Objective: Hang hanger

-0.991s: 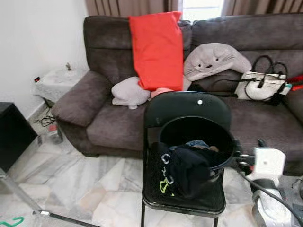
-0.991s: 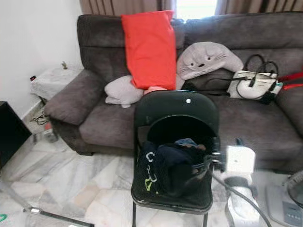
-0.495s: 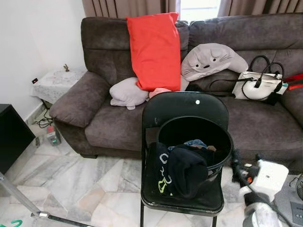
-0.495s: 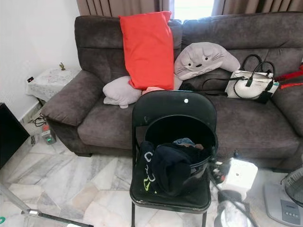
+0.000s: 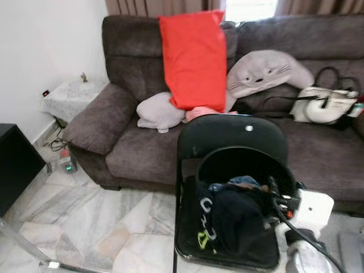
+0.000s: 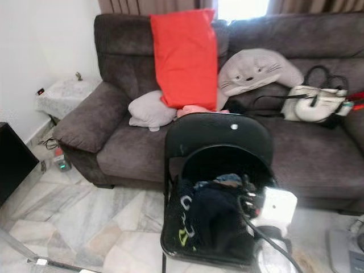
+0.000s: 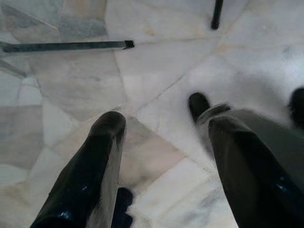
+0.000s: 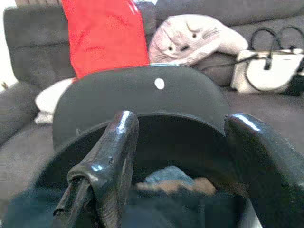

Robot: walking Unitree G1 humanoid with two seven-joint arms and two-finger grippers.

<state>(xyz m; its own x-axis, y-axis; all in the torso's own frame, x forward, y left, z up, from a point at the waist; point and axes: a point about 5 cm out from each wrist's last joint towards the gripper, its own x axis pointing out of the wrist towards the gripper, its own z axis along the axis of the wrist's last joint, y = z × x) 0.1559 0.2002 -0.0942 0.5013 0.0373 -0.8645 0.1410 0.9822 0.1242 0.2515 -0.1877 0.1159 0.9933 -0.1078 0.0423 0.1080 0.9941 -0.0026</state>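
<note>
Two spread right gripper [image 8: 178, 156] fingers over bucket rim [image 5: 227, 156]

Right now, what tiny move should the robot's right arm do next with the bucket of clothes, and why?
Probably ease the right gripper a little further down into the black bucket on the chair. Its fingers stand open at the rim, empty, aimed at the dark clothes heaped inside, and no hanger can be made out yet. The left gripper hangs idle over the floor.

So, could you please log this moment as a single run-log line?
right gripper: open, at bucket rim, over clothes | left gripper: open, idle above floor | bucket: on black chair
</note>
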